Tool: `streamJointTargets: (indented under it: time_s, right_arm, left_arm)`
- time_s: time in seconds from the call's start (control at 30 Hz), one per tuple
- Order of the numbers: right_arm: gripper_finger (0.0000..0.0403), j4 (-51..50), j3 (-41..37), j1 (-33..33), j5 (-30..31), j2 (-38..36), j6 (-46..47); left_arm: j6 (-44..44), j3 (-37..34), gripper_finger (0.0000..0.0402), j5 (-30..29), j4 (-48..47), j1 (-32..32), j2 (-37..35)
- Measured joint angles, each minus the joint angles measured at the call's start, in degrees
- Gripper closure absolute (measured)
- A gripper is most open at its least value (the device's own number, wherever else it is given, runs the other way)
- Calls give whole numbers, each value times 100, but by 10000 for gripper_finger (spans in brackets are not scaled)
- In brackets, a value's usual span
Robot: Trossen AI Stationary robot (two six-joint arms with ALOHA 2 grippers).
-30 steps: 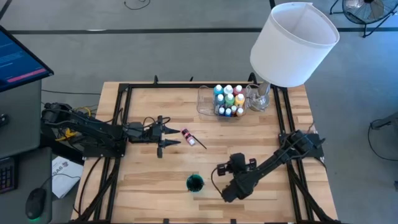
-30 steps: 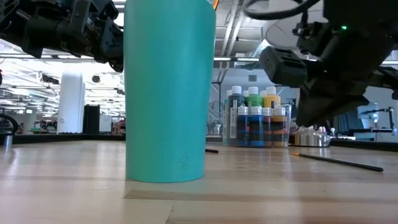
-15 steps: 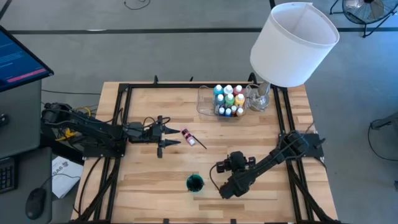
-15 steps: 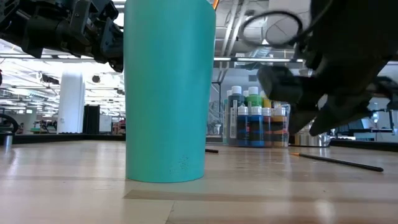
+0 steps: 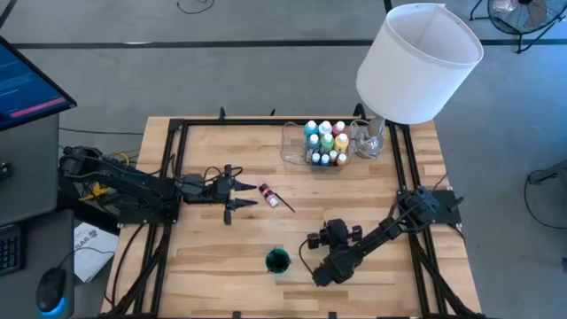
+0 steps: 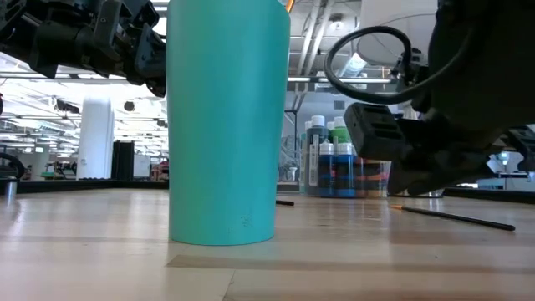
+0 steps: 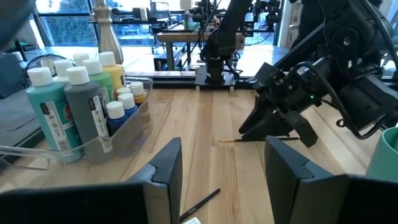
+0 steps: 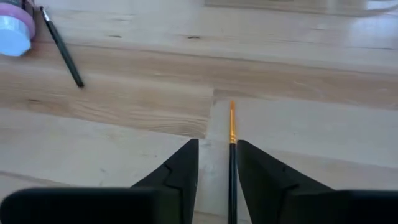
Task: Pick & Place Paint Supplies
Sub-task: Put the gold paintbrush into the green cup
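Having dropped lower toward the table, the right gripper (image 8: 215, 163) straddles a brush (image 8: 232, 155) with fingers slightly spread, not yet pinching it.

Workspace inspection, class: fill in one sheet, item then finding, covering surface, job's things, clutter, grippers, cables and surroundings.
Surface: wooden table in a black frame.
Job's things: paint bottles standing in the clear tray; a pink bottle and a brush lying loose; an orange-tipped brush between the right gripper's fingers.
Clutter: teal cup; white lampshade.
Grippers: left gripper open, beside the pink bottle; right gripper low over the table, straddling the orange-tipped brush.
Cables: black loop on the right arm.
Surroundings: monitor, mouse.
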Motion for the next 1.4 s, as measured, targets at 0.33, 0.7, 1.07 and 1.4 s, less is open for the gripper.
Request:
streamJointTargets:
  time_s: [0.33, 0.7, 1.07, 1.4]
  right_arm:
    - [293, 417, -265, -139, -210, 0, -42]
    - [282, 838, -518, -156, -279, -106, -60]
    - [304, 801, -518, -360, -788, -186, -194]
    - [392, 757, -522, -397, -938, -188, -494]
  left_arm:
    - [0, 0, 280, 1, 0, 0, 0]
    - [41, 0, 280, -1, 4, 0, 0]
    - [42, 0, 280, -1, 2, 0, 0]
    - [42, 0, 280, 1, 4, -2, 0]
